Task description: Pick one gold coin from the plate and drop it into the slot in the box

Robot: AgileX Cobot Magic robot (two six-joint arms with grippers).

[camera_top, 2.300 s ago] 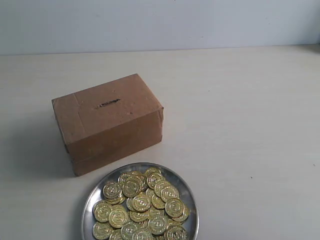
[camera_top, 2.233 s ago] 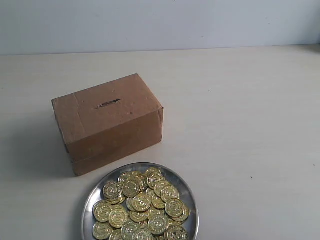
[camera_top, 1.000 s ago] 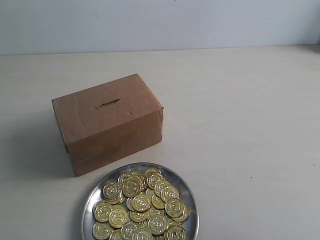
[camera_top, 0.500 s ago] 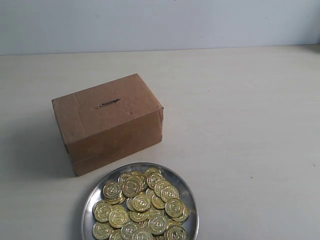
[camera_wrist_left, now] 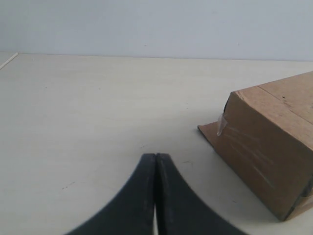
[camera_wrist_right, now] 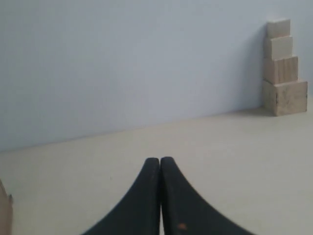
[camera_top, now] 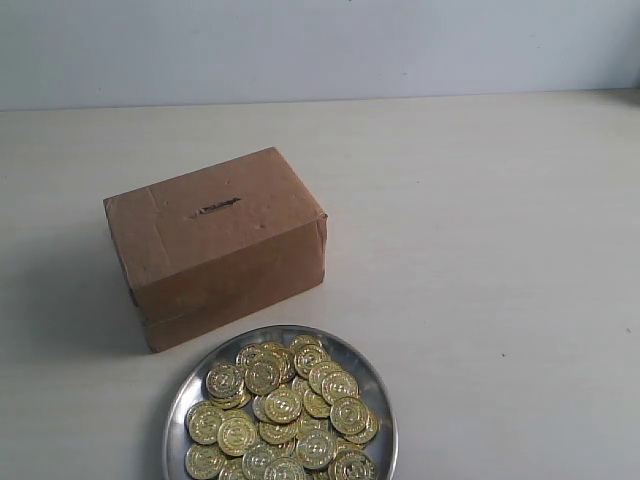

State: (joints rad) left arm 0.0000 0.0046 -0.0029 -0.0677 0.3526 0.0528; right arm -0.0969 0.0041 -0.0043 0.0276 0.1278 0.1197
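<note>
Partly cropped plate (camera_top: 192, 378), box (camera_top: 215, 240) beside it, left claw (camera_wrist_left: 155, 157) and right claw (camera_wrist_right: 160, 160) pinched together, empty.

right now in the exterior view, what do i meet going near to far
plate with coins → box → wall

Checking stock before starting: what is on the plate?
A heap of gold coins covers most of the plate, overlapping in layers. Its near edge is out of frame, and coins under the top layer are hidden.
</note>
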